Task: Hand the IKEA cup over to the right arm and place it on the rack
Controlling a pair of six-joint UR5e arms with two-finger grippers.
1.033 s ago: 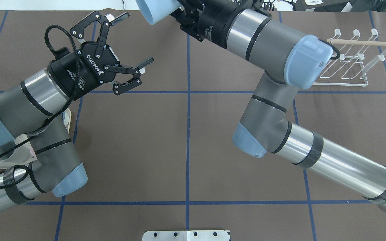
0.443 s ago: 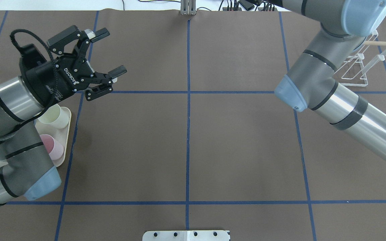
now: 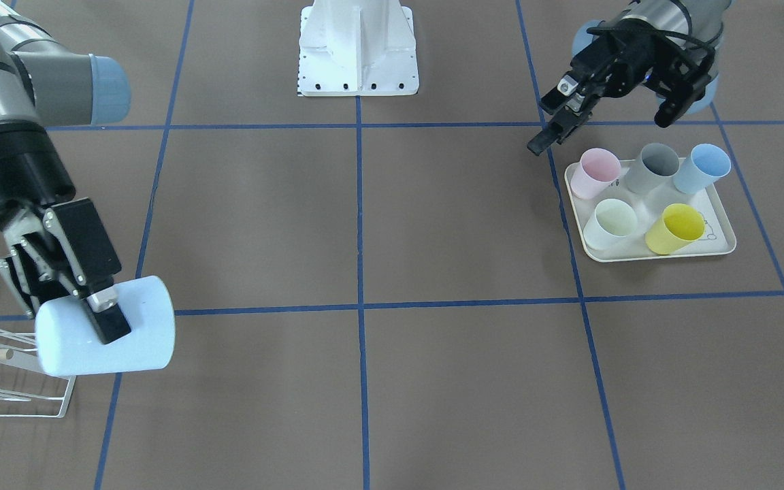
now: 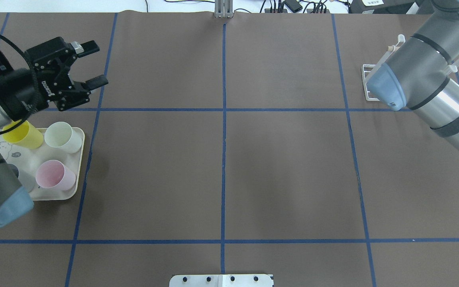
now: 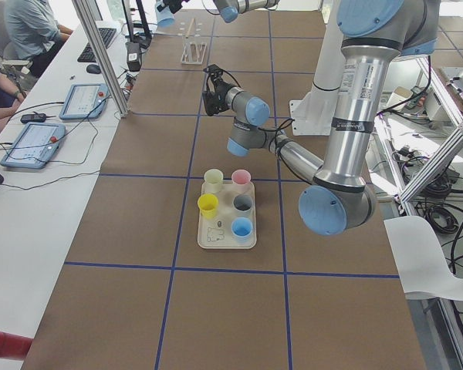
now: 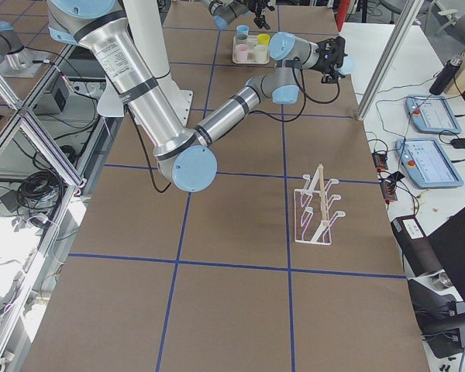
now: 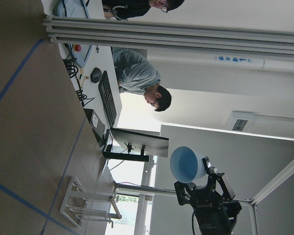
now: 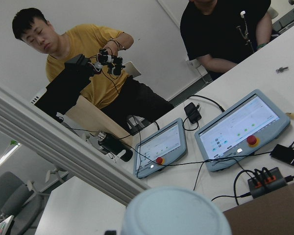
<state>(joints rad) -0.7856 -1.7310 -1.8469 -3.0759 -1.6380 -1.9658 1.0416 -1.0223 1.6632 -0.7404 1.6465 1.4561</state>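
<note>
The IKEA cup [image 3: 143, 333] is light blue and lies on its side in the air, with my right gripper [image 3: 103, 327] shut on its wall. It hangs just beside the white wire rack [image 3: 11, 381] and its wooden dowel. In the overhead view the right arm [image 4: 420, 71] covers part of the rack [image 4: 369, 77], and the cup is hidden. The left wrist view shows the cup [image 7: 186, 164] far off, above the rack [image 7: 88, 208]. My left gripper [image 4: 96, 63] is open and holds nothing, above the table behind the tray [image 4: 76, 175].
The cream tray [image 3: 722, 241] holds pink [image 3: 596, 170], grey [image 3: 654, 167], blue [image 3: 701, 167], pale green [image 3: 610, 223] and yellow [image 3: 674, 228] cups. People sit at a desk with tablets [image 8: 235, 129] beyond the table's far edge. The robot's white base [image 3: 358, 47] stands at mid-table.
The right arm has swung to the right with the cup, out of the overhead view's top and over to the rack. The open left gripper has drawn back left, uncovering the tray.
</note>
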